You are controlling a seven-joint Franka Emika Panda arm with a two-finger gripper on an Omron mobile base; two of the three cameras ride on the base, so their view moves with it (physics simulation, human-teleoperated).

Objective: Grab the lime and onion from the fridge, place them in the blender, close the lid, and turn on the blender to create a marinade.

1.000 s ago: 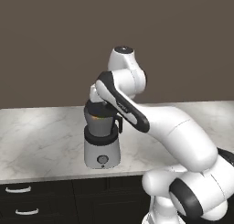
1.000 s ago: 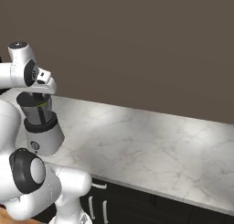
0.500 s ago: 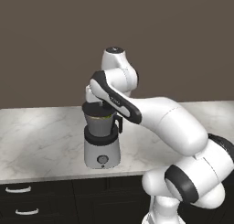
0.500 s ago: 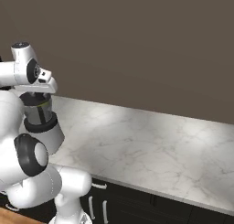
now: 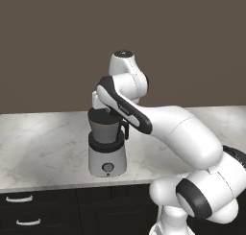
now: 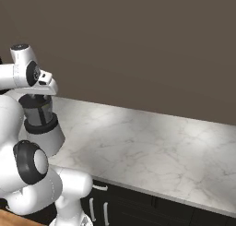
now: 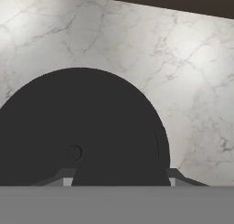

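Blender [image 5: 107, 143], lid [image 7: 82, 131] seemingly on, contents hidden

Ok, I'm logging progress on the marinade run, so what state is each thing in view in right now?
Blender: upright on the marble counter, knob facing front.
Lid: black, on the jar's mouth, right under the hand.
Pincer: open, directly above the jar; what it grips cannot be told.
Drawers: closed.

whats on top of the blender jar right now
The black lid covers the jar's mouth, and the robot's hand sits right above the blender. The jar's contents are hidden by the lid and the dark walls.
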